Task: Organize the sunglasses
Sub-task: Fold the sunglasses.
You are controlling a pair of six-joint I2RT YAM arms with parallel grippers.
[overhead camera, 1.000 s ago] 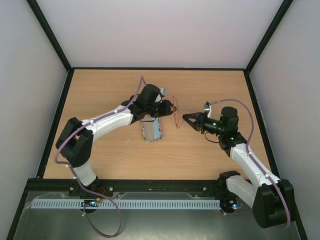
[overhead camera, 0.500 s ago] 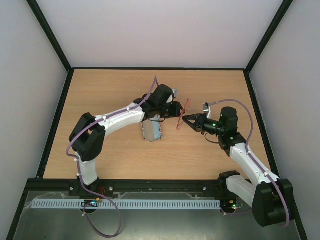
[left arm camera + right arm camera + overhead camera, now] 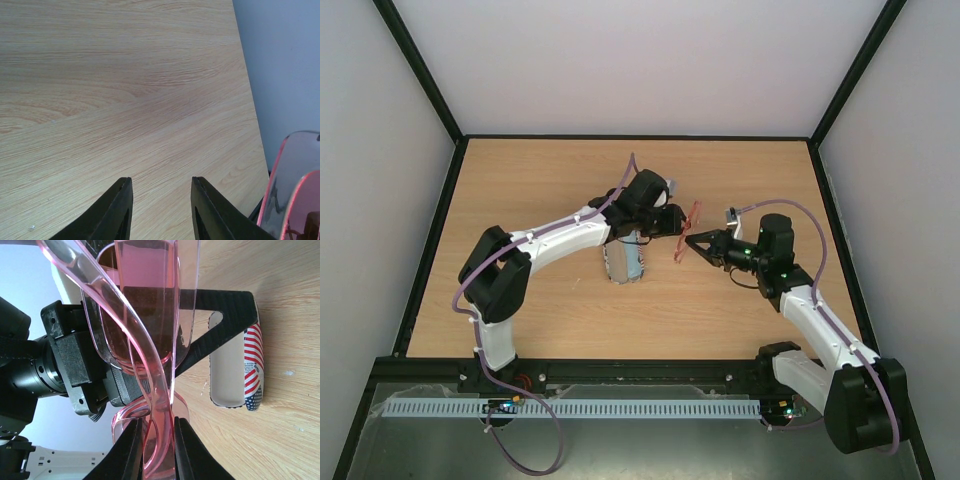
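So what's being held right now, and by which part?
The sunglasses, in the right gripper, jaws pinching one end of the pink frame; the left gripper holds nothing.

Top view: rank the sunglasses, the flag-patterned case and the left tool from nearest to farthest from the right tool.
1. The sunglasses: pinched at the tip of the right tool.
2. The left tool: just past the sunglasses, on the left side.
3. The flag-patterned case: farther left again, lying flat.

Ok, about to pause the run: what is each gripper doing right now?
Left gripper: open, holding nothing.
Right gripper: closed on the sunglasses.
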